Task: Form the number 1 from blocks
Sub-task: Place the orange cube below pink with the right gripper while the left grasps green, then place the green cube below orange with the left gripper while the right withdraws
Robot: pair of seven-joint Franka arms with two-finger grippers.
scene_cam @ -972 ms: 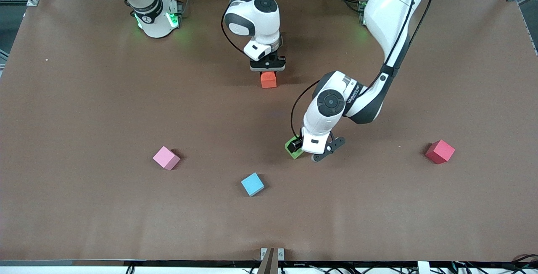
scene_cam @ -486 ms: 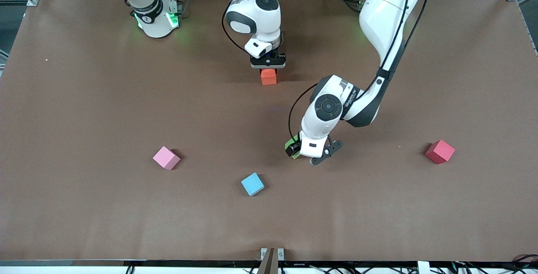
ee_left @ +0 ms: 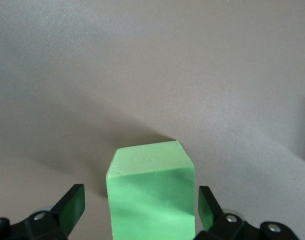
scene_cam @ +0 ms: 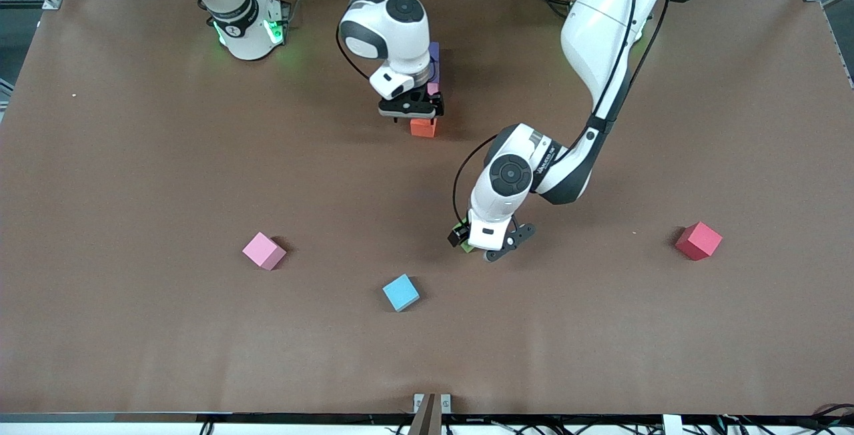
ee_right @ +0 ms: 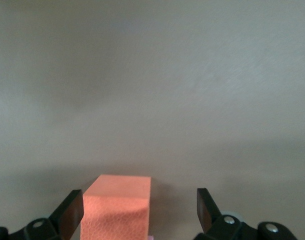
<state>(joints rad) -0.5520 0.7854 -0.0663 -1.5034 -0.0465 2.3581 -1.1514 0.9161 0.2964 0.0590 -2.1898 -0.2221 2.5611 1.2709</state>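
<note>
While straddled, green block (ee_left: 150, 192) rests.

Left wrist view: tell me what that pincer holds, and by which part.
Nothing yet. The left pincer is open astride the green block, flanking two opposite side faces, with a gap showing on one side.

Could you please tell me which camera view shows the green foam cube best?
The left wrist view: the green foam cube fills the gap between the open left gripper. In the front view only a sliver shows beside that gripper. The right wrist view does not show it.
</note>
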